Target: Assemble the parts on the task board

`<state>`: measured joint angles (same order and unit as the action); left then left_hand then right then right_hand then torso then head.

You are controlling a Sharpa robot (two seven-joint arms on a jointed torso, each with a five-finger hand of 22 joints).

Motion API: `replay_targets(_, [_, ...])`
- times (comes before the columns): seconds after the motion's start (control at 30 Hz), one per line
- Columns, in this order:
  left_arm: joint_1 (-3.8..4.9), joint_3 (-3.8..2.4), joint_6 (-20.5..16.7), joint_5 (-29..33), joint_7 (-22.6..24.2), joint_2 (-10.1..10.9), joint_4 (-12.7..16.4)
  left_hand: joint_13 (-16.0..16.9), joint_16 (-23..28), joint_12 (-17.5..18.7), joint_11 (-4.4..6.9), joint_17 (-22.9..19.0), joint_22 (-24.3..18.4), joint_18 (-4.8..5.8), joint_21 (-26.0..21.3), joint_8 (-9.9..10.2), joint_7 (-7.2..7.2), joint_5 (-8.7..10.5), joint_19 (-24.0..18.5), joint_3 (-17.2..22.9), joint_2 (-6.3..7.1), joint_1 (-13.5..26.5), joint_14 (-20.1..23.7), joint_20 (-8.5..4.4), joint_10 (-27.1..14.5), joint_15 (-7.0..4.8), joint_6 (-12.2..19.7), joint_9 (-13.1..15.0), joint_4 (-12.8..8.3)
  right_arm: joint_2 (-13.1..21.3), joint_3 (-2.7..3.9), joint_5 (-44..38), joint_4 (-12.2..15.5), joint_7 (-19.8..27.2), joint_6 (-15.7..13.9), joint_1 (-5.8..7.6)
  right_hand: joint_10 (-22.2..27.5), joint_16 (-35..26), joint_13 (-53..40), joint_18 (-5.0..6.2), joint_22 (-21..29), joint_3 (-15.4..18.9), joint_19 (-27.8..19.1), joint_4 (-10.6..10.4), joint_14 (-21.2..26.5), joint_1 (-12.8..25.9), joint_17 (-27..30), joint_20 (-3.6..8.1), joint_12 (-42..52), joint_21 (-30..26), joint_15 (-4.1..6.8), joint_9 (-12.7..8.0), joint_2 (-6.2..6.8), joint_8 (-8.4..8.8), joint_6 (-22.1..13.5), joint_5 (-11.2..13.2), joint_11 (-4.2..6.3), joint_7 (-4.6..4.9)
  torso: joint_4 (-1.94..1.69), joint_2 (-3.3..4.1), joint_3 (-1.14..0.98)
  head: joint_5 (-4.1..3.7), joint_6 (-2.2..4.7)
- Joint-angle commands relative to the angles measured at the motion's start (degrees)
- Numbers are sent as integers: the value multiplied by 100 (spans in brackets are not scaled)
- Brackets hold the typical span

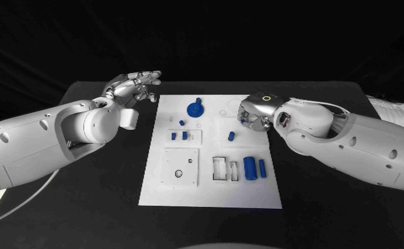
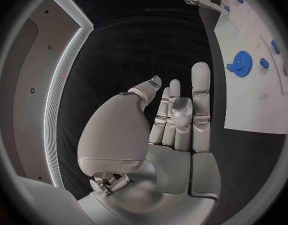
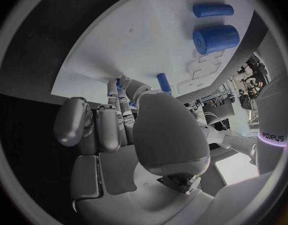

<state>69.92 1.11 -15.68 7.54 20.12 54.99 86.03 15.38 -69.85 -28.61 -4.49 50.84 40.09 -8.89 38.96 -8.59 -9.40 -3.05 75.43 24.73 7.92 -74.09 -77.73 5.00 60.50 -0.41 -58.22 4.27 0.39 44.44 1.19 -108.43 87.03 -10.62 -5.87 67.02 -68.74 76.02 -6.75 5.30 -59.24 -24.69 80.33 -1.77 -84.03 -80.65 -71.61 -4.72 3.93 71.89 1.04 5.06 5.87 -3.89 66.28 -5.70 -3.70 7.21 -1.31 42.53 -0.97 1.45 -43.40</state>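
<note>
On white board (image 1: 211,190), mid-table (image 1: 101,214), we saw right hand (image 1: 255,116) pinching small blue peg (image 3: 119,83) over upper right area. Left hand (image 1: 135,87) hovered empty beside board, fingers apart. We judged risk: peg slipping from narrow pinch, or knocking neighbouring blue pin (image 1: 232,136).

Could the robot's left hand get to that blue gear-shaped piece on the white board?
Probably yes: the left hand hovers open beside the white board, and nothing stands between it and the blue gear-shaped piece.
</note>
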Motion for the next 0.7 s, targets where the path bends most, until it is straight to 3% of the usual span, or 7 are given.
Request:
replay_targets(0.03, [3,-2,80,-28,-24,-3,18,13,-15,-32,-9,-6,-13,-93,-20,-38,4,-12,11,-29,-47,-5,19,35,-55,21,61,-6,-5,-23,-7,-120,-12,-43,136,-21,-87,47,12,44,-18,-82,21,15,-283,18,-18,15,15,27,15,24,-60,-52,72,72,8,-16,3,1,-2,5,-17])
replay_targets(0.23, [3,-2,65,-42,-45,-3,26,16,-23,-42,-12,5,-5,-91,-12,-41,2,-12,15,-29,-53,-10,15,37,-69,23,70,-6,-7,-45,-8,-120,-20,-116,430,-38,-150,72,34,38,-46,-228,28,49,-286,49,-39,32,-2,44,29,48,-143,-55,117,161,23,-28,1,2,-1,3,-44])
replay_targets(0.4, [3,-2,50,-68,-52,0,31,27,-23,-84,-15,-13,-16,-95,-27,-57,-2,-14,15,-19,-75,-49,22,42,-116,27,94,-4,-30,-55,-10,-119,-19,-173,497,-47,-187,85,44,36,-62,-318,31,88,-286,50,-50,41,-6,53,35,64,-191,-57,139,183,30,-29,4,-3,-1,10,-62])
replay_targets(0.53, [3,-2,44,-75,-58,0,34,30,-22,-99,-15,-20,-21,-97,-34,-64,-3,-13,14,-12,-82,-68,25,43,-131,27,101,-3,-43,-61,-10,-149,-11,-235,315,-54,-212,103,52,32,-86,-400,38,129,-289,39,-69,50,-10,68,40,74,-228,-53,145,182,34,-24,3,-6,0,11,-66])
replay_targets(0.7, [3,-2,29,-84,-65,0,38,33,-20,-114,-16,-29,-30,-99,-45,-71,-5,-13,12,-3,-92,-86,28,44,-146,28,109,-2,-55,-54,-11,-185,26,-275,-215,-69,-142,153,93,18,-148,-612,61,222,-300,47,-120,43,-38,111,16,73,-234,-3,63,207,-5,26,0,-11,2,17,-69])
